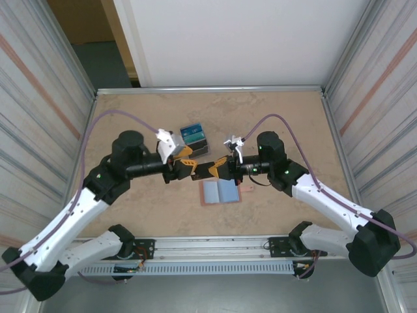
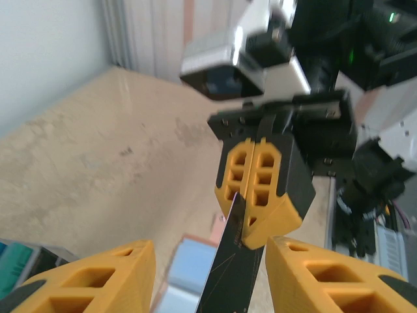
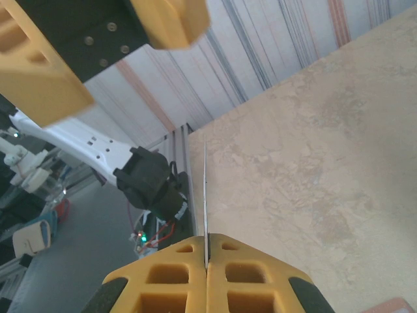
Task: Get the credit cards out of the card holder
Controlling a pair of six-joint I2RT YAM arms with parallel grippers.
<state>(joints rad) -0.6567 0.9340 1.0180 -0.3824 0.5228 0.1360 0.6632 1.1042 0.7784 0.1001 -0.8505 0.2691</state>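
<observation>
Credit card [image 2: 233,277], thin and dark-faced, is seen nearly edge-on in the air above the table [image 1: 287,117], pinched at one end between the closed pads of the right gripper [image 2: 251,238]. It stands on edge and points straight out toward the left gripper [image 2: 208,261], whose fingers are spread to either side of it with gaps showing. Below lies the card holder [image 1: 220,191], open flat, light blue lining up. Behind, a dark stand [image 1: 193,138] holds blue-teal cards

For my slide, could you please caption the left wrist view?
Right gripper pinches a dark card between the open left fingers.
</observation>
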